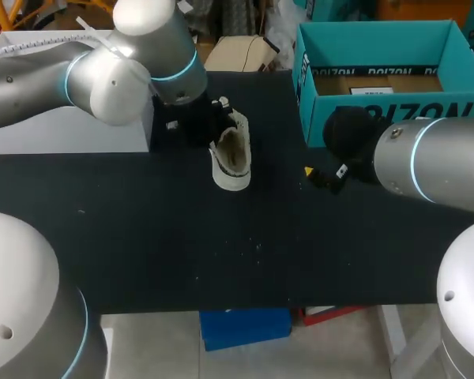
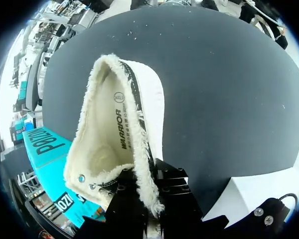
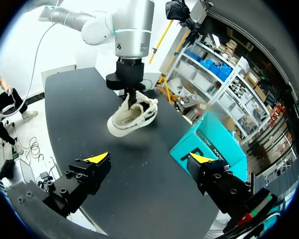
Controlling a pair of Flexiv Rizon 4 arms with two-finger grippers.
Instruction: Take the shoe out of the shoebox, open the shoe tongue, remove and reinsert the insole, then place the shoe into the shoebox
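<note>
The shoe [image 2: 107,149]'s furry collar hides the left gripper [image 2: 149,201]'s tips, which clamp it; the right gripper [image 3: 149,158] gapes wide, well apart.

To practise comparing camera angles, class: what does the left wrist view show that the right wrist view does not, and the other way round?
Only the left wrist view: the shoe seen from inside, its fleecy lining and insole, with the left gripper closed on the collar's edge, one black finger on each side. Only the right wrist view: the whole shoe from outside, tilted, the left arm above it, and the right gripper open, holding nothing. Both: the shoe, the black table and the teal shoebox.
</note>
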